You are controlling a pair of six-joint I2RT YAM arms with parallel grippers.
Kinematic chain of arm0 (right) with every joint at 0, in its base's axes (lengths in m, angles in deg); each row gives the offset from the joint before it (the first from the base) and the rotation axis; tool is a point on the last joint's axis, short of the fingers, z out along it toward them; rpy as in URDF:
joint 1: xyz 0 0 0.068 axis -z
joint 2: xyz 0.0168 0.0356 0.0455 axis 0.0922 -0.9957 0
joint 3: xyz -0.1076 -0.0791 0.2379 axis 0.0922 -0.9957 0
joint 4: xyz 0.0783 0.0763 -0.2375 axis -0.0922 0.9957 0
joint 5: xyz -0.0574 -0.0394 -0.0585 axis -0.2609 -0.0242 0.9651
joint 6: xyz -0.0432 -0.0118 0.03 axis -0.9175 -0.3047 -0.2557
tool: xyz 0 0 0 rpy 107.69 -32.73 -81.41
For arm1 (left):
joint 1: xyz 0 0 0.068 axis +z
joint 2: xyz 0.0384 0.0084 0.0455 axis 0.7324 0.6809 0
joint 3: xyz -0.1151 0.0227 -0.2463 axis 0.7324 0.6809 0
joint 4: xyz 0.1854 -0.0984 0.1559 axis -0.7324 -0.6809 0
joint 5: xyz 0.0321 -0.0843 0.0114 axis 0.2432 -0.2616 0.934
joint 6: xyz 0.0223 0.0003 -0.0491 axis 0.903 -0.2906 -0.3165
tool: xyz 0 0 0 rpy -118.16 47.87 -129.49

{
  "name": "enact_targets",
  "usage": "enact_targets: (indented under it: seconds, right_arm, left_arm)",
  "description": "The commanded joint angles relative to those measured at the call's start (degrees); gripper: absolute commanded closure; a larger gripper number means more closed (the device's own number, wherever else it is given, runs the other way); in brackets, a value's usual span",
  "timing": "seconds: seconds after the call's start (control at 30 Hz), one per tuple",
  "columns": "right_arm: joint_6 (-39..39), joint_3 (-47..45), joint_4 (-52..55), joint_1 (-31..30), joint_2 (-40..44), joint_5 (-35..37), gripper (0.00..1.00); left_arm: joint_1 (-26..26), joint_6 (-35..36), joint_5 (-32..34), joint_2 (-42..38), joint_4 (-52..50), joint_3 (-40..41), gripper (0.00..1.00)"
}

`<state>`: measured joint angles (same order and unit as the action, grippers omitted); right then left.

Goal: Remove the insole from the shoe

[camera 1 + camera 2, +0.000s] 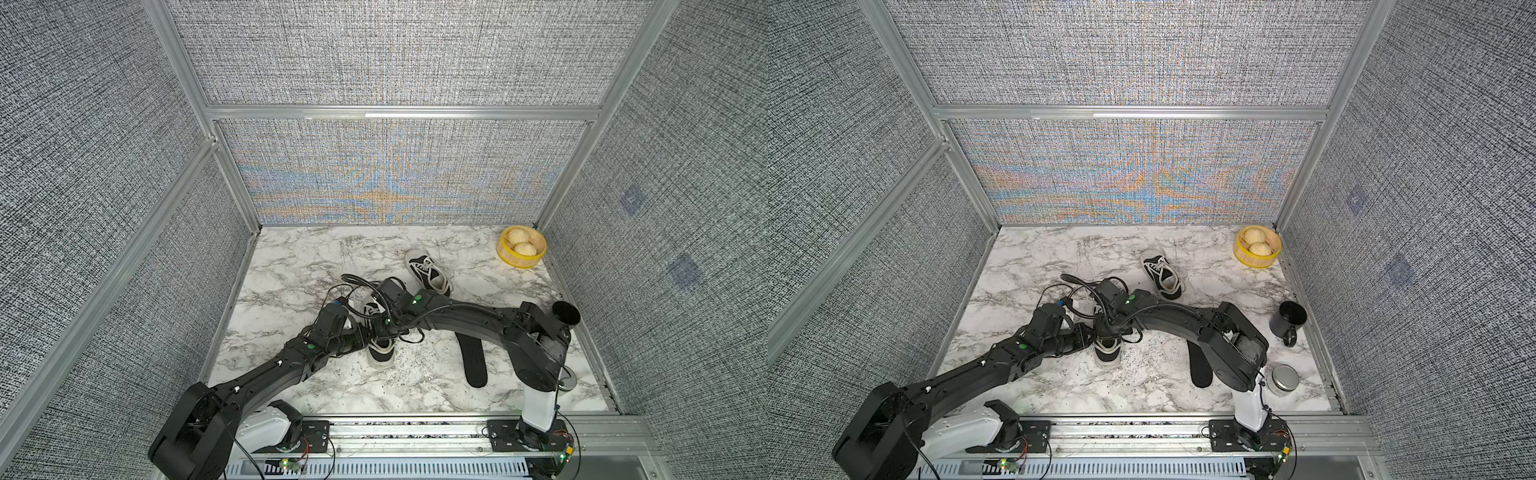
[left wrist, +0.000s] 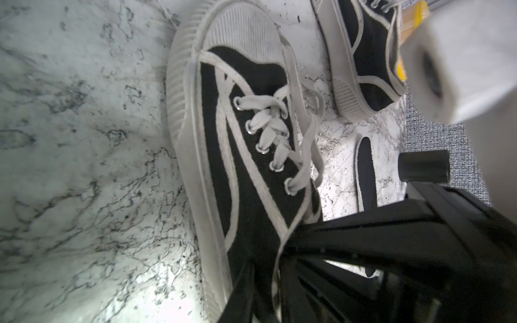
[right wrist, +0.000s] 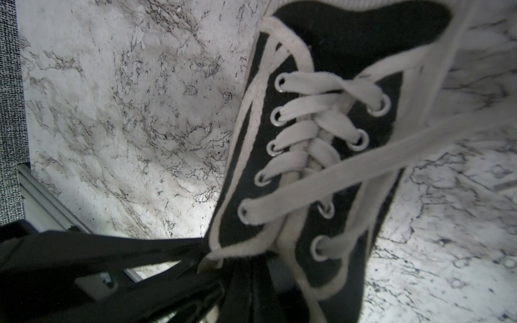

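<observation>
A black canvas shoe (image 1: pixel 380 355) (image 1: pixel 1108 353) with white laces and sole sits mid-table, mostly under both arms. My left gripper (image 1: pixel 365 338) (image 2: pixel 265 279) comes in from the left and is closing on the shoe's (image 2: pixel 251 167) side wall by the opening. My right gripper (image 1: pixel 384 328) (image 3: pixel 251 268) reaches from the right, its fingers pinched together at the edge of the shoe's (image 3: pixel 335 139) opening by the top eyelets. The inside of this shoe is hidden. A loose black insole (image 1: pixel 473 361) (image 1: pixel 1200 365) (image 2: pixel 365 173) lies flat on the marble to the shoe's right.
A second matching shoe (image 1: pixel 428 272) (image 1: pixel 1163 274) lies further back. A yellow basket (image 1: pixel 521 248) with two buns stands in the back right corner. A black mug (image 1: pixel 1287 320) and a metal tin (image 1: pixel 1283 378) stand along the right wall. Fabric walls enclose three sides.
</observation>
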<state>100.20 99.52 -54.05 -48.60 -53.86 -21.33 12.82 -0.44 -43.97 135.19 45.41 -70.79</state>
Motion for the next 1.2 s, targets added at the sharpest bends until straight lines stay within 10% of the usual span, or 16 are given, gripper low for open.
enact_targets:
  seconds: [0.0,0.8,1.17]
  right_arm:
    - [1.3,-0.1,-1.6,0.3,0.8,0.2,1.00]
    - [20.8,-4.7,-19.2,8.0,5.4,-17.6,1.00]
    - [20.1,-5.0,-18.0,7.7,2.0,-15.8,1.00]
  left_arm:
    - [0.1,2.1,2.3,1.0,-3.4,-1.1,0.86]
    - [-2.9,22.3,6.3,4.7,-14.1,-8.0,1.00]
    - [-2.9,14.9,18.7,-11.0,-22.2,-8.8,0.66]
